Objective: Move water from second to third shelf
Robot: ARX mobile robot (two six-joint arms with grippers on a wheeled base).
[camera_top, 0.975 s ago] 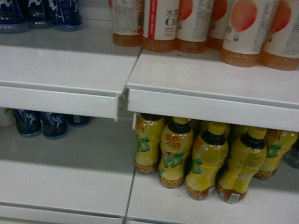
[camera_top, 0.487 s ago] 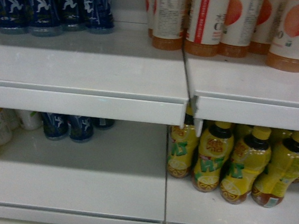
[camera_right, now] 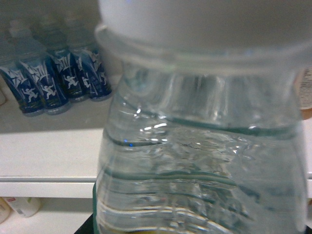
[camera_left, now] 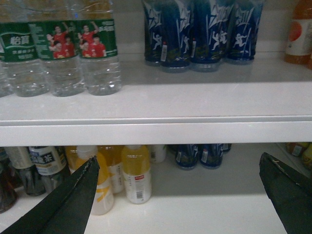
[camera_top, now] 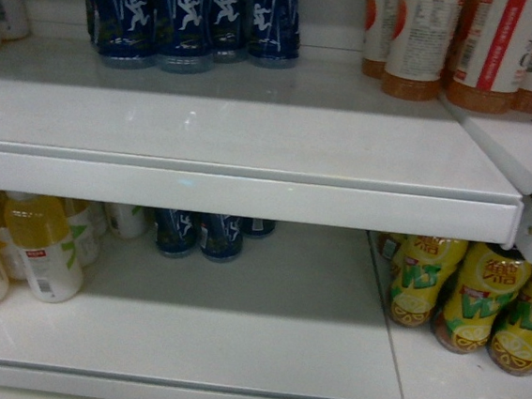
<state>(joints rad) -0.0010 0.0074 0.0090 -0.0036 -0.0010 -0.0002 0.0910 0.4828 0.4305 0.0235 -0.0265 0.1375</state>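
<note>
Filling the right wrist view, water bottle (camera_right: 200, 161) hard against camera, gripper unseen

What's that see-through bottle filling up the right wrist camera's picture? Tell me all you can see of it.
The water bottle fills most of the right wrist view, seen from very close. It is clear ribbed plastic with liquid inside, a white cap at the top and a collar ring below it. A thin green edge, likely the label, shows at lower left. It stands upright before a white shelf. What holds it cannot be seen here, and it does not show in the head view.
</note>
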